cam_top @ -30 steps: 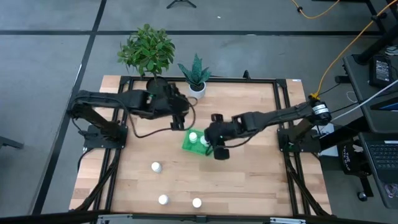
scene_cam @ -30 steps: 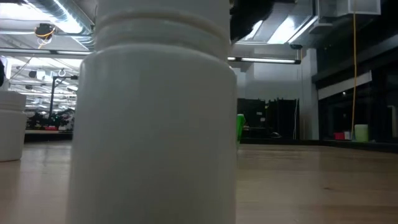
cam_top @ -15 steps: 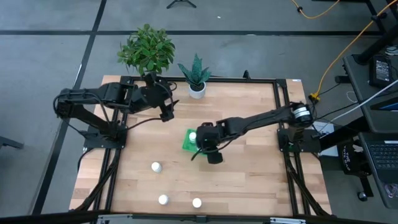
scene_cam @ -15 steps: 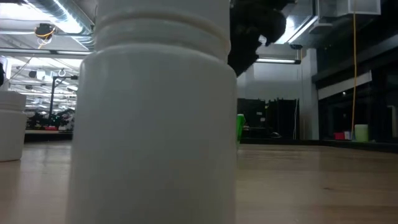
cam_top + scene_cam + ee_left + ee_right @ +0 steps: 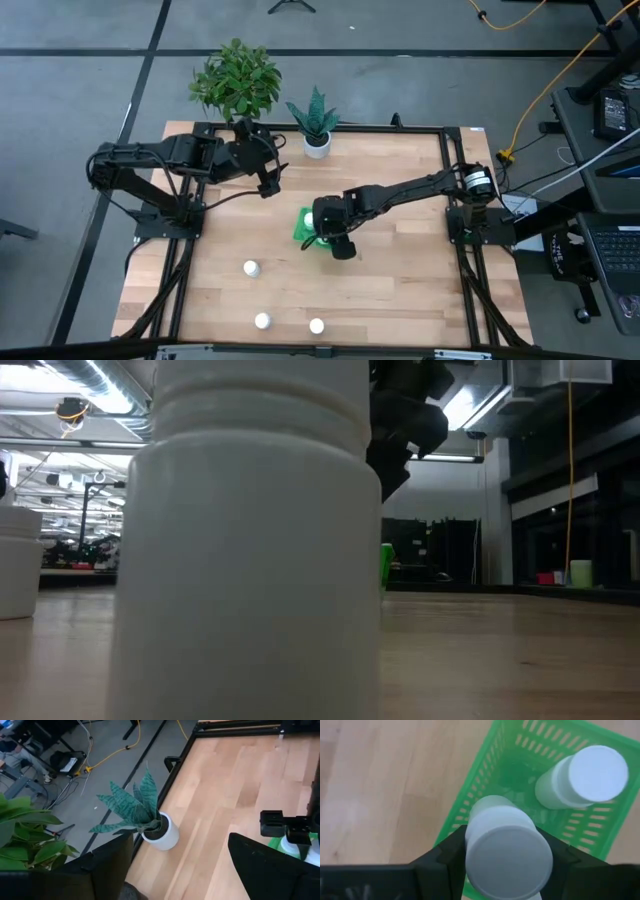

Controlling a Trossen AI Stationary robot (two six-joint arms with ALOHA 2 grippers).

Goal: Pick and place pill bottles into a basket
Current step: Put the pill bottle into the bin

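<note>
So we've got our right gripper (image 5: 502,857) hanging over the near end of the green basket (image 5: 485,805), clamped on a pill bottle (image 5: 507,852) with a finger on each side of it just under the cap. Two more bottles are already standing inside the basket, and from above we count three bottles out on the bare wood toward the front of the table (image 5: 400,290): one (image 5: 250,268) on its own, two more ( (image 5: 262,321) and (image 5: 316,325)) near the front edge. One of those fills most of the low view, so that camera isn't much help. Our left gripper (image 5: 268,182) is parked well back by the potted plants (image 5: 238,80), fingers spread apart with nothing between them. Handling-wise, our guess is these bottles are light, rigid plastic, smooth enough to slip or twist if pinched off-centre, and tippy since they're tall for their footprint. Grabbing across the body right below the cap, like we're doing now, looks like the safest hold. The basket seems light and flimsy too, so bumping its wall could shove it around.
</note>
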